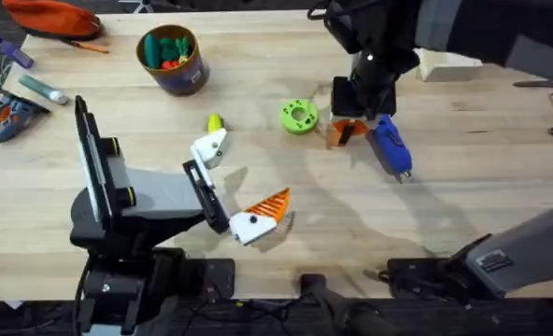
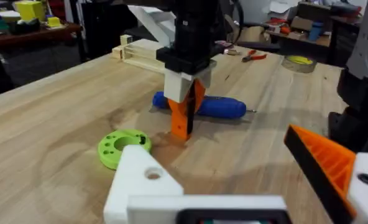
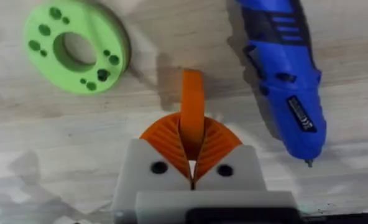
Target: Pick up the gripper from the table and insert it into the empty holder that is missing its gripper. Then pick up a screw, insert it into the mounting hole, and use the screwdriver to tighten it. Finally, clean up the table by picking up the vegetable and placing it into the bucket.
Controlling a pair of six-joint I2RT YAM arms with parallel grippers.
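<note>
Your right gripper has its fingers pinched shut on the gripper, the small orange wedge, while your left gripper stands spread wide, one finger base bare and nothing between. From the overhead view, the wedge hangs at the table near centre, the green disc just beside it at nine o'clock and the screwdriver just beside it at four o'clock. The holder, the bare white base of the left arm, sits at nine o'clock from the disc, with the vegetable close at its twelve o'clock. The bucket stands well apart at eleven o'clock, toys inside it.

In the left wrist view you see the holder in front, the disc beyond it, and the right gripper holding the wedge upright, tip at the wood, the screwdriver lying behind.

In the right wrist view the ribbed pads clamp the wedge, the disc and screwdriver on either side of it.
</note>
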